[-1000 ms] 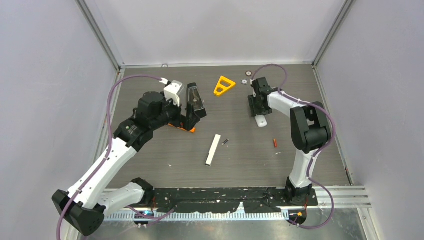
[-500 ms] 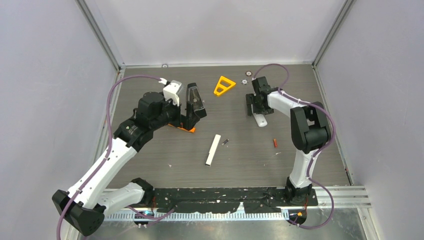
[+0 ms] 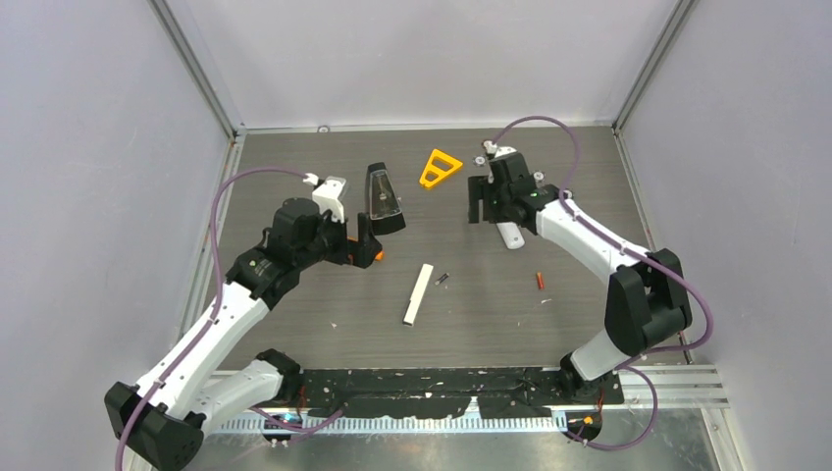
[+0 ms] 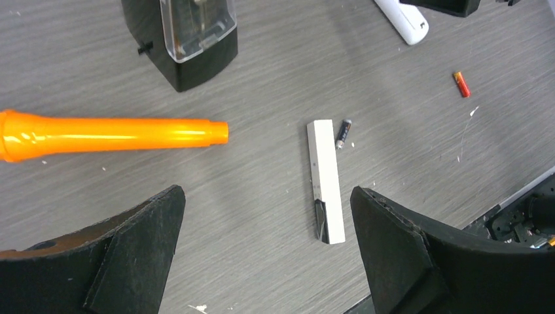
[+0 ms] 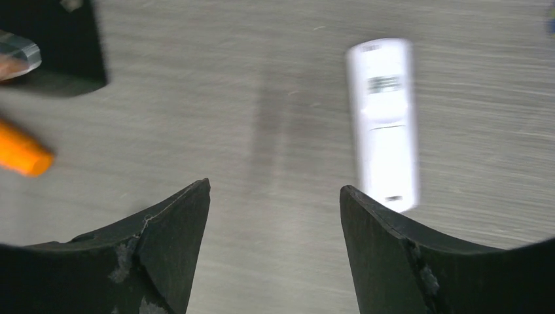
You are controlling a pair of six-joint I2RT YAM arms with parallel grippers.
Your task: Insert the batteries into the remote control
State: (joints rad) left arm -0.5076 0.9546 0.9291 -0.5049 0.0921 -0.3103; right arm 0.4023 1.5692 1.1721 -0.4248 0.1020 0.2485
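Both sets of jaws apart — left gripper, right gripper, flat white bar, dark cylindrical battery beside it, red battery farther off, grey wood-grain table, pale walls.

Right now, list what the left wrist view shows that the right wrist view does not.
Left wrist only: the slim white bar lying flat, the dark grey battery close beside one end, and the red battery off alone. Right wrist only: the rounded white remote along its whole length, blurred. Both: that remote (only its tip in the left wrist view), the orange tube and the black box with a clear cover.
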